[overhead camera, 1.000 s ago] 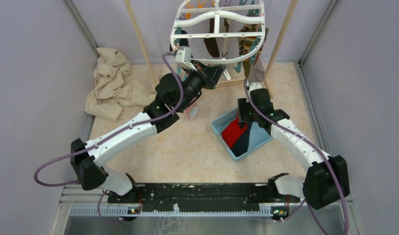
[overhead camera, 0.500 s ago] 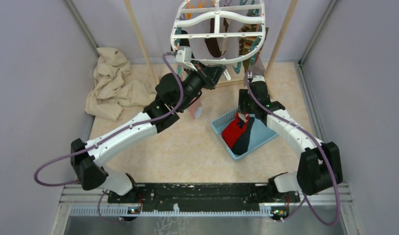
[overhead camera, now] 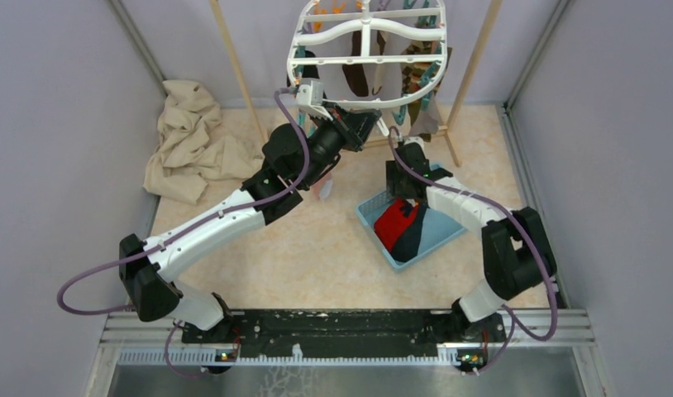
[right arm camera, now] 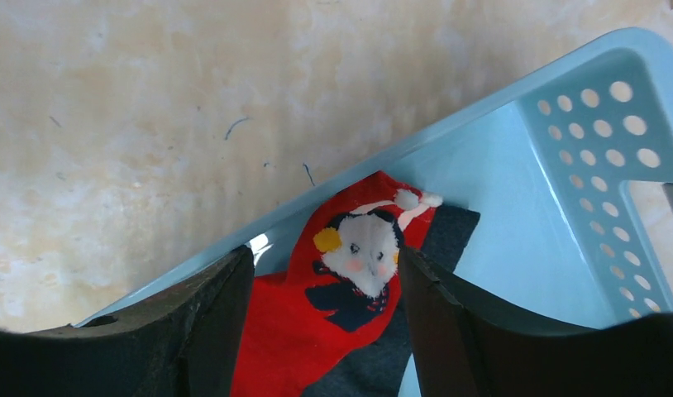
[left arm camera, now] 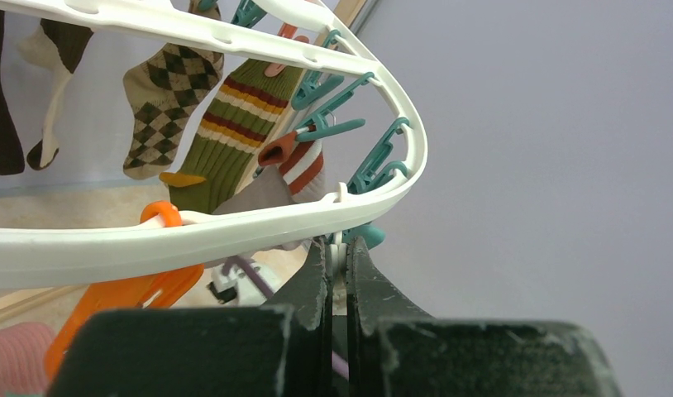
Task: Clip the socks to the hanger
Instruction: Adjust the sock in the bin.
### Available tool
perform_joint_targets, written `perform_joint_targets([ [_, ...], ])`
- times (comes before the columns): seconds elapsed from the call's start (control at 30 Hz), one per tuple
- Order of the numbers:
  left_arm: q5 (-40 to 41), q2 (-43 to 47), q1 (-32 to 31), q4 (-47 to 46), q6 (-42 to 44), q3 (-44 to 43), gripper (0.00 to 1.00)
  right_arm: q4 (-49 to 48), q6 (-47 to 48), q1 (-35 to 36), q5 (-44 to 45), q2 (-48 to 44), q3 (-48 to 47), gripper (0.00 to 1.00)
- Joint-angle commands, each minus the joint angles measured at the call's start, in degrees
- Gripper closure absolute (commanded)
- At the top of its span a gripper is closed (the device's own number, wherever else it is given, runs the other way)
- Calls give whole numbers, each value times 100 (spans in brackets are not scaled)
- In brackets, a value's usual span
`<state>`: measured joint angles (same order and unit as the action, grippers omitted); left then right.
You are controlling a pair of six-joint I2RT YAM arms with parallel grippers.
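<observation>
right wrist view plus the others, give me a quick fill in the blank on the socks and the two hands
1. The red sock lies in a light ___ basket.
2. The right hand hovers over that sock with its jaws ___.
3. The dark sock lies partly ___ the red one.
4. The left hand is shut on a peg just below the rim of the ___ hanger.

Missing words: blue; open; under; white
</observation>
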<state>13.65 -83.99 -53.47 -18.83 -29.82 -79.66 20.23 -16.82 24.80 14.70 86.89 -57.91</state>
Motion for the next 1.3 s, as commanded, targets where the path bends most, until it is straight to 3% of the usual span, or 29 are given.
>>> perform_joint_targets([
  [0.0, -143, 125, -23, 151, 64, 2, 100, -163, -49, 199, 454, 418, -369, 35],
  [0.3, -51, 197, -23, 154, 108, 51, 100, -157, -252, 201, 955, 763, -513, 39],
  [0.47, -81, 163, -23, 168, 108, 24, 100, -117, -494, 197, 1247, 848, -522, 53],
  [0.6, -90, 170, -23, 175, 101, 34, 100, -76, -679, 114, 1247, 820, -502, 71],
  [0.7, -91, 174, -23, 178, 100, 31, 100, -125, -717, 66, 1191, 641, -404, 100],
  [0.97, -132, 165, -23, 168, 58, 60, 100, -539, -407, 69, 1009, -591, 179, 100],
  [1.27, -189, 124, -23, 115, 22, 49, 100, -1273, 1157, 131, -1580, -1498, 572, 100],
])
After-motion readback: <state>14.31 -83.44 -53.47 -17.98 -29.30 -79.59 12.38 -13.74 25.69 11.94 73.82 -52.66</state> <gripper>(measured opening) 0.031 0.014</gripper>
